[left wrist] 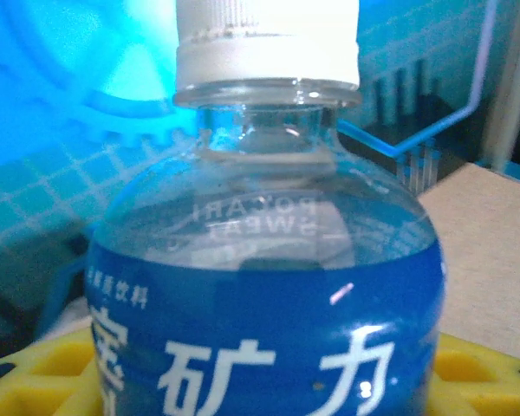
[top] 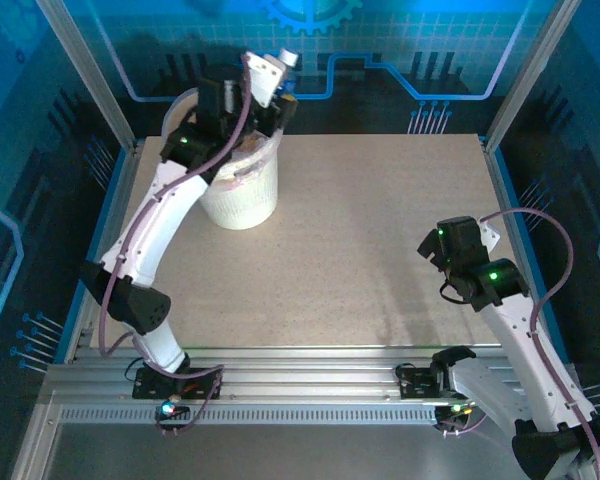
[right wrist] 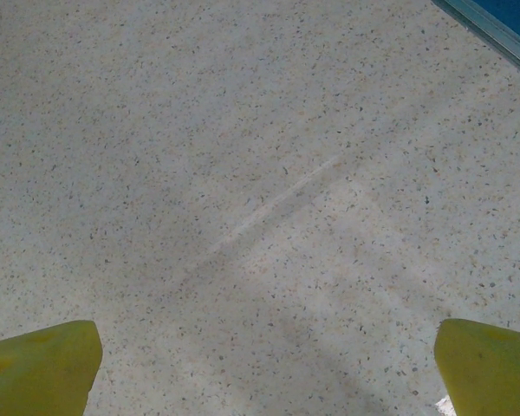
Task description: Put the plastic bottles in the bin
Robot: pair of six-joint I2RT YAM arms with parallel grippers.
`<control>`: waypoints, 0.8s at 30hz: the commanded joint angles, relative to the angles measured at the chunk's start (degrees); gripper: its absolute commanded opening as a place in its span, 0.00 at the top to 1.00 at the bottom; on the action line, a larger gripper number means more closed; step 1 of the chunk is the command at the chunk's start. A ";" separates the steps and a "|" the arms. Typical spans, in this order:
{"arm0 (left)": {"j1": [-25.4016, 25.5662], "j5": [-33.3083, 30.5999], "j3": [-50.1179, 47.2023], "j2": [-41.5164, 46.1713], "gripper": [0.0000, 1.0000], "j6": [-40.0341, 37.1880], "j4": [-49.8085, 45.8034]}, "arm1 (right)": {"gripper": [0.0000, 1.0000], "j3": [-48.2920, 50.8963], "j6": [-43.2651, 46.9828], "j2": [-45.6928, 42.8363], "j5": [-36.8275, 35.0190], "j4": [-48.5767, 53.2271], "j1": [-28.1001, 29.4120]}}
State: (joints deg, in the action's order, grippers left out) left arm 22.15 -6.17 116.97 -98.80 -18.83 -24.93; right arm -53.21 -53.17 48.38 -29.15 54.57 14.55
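found the left gripper point(left wrist: 260, 394) clamped on a plastic bottle point(left wrist: 269, 303) with a blue label and white cap point(left wrist: 267, 43), yellow fingers point(left wrist: 35, 381) pressing either side of its lower body. saw the bottle's long axis running across the fingers, cap up, roughly upright. placed it high over the far-left corner, above the bin point(top: 242, 200) near its far rim; could not tell whether squarely over the opening or just past it. judged the release to hinge on that. noted the left arm stretched far forward, arched over the bin. found the right gripper point(right wrist: 260, 364) spread wide, nothing between, hovering low over the table by the right edge, well apart from the bin.
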 commanded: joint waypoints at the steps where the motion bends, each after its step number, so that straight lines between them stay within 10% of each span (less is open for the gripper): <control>1: -3.28 3.41 1.77 1.92 0.63 -7.01 7.67 | 0.00 0.48 -0.88 -0.05 0.79 -1.30 -0.99; 24: -22.95 26.05 -2.29 -7.44 0.59 -12.08 18.14 | 0.00 -1.28 -0.64 0.92 1.02 -1.47 -1.00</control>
State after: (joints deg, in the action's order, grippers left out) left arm -0.03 13.72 115.72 -105.67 -28.45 -10.41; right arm -53.23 -53.17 49.15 -27.83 53.04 14.55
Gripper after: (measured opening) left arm 0.576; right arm 0.996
